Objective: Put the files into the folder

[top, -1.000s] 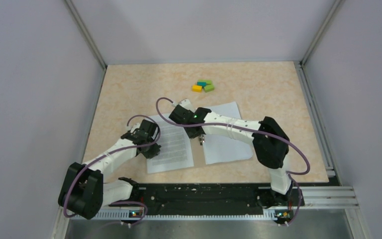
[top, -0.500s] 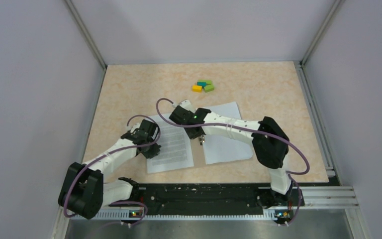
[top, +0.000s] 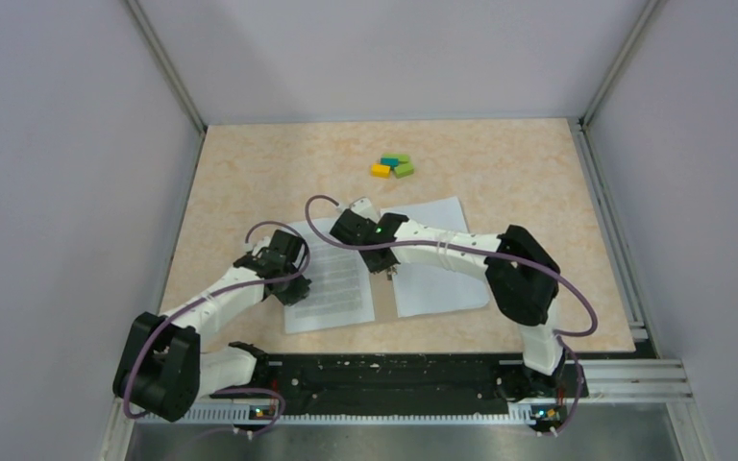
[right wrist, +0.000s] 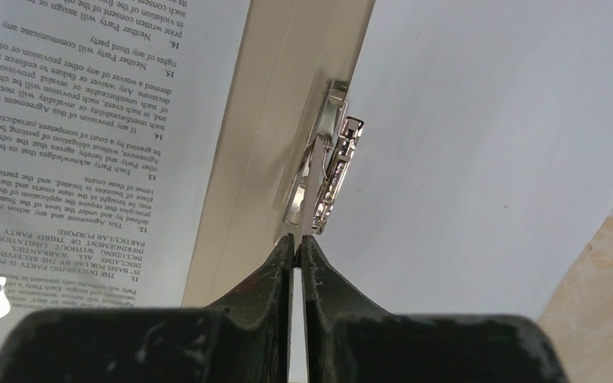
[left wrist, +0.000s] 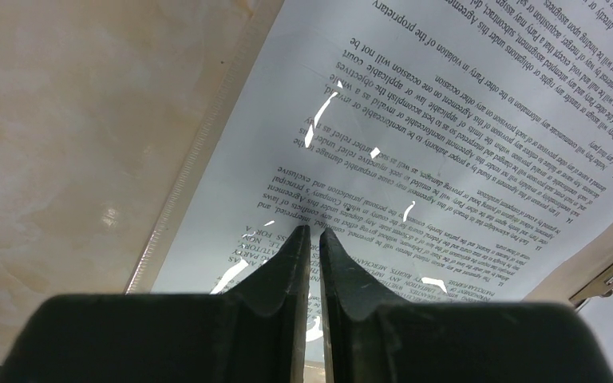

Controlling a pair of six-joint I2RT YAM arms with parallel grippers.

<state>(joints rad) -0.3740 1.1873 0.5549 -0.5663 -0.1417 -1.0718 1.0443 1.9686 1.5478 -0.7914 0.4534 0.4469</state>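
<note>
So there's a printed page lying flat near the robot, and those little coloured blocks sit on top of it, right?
Not quite. The printed page does lie flat near the robot, but the coloured blocks sit on the bare table farther back, apart from the page. The overhead view shows it.
</note>
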